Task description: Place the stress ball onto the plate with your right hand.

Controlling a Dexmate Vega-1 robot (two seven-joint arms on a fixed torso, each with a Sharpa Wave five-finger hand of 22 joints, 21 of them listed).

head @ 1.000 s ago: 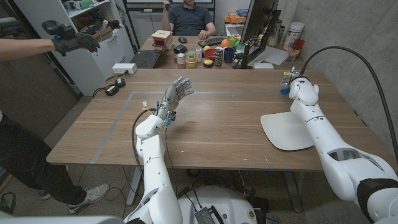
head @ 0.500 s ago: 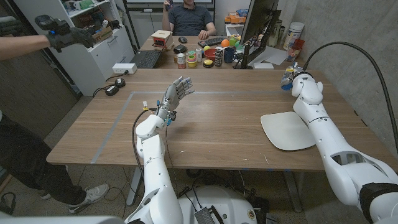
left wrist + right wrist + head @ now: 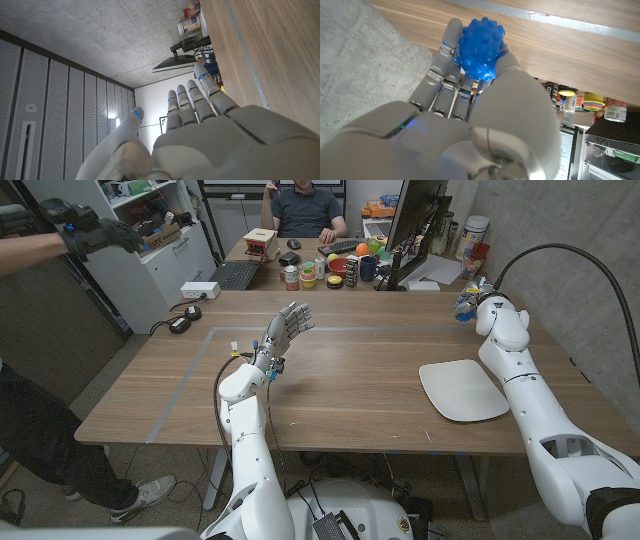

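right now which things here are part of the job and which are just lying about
Part of the job:
blue stress ball, held by the right hand
white plate

Lying about:
left hand, raised, holding nothing
keyboard
monitor

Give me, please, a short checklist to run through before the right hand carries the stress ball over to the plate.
1. Stress ball held by right hand: ok; fingers wrap it.
2. Plate bare and ready on the table: ok.
3. Ball already above plate: not ok; the hand is near the table's far edge.
4. Left hand away from the plate: ok, raised, holding nothing.
5. Grip firmness: cannot tell.
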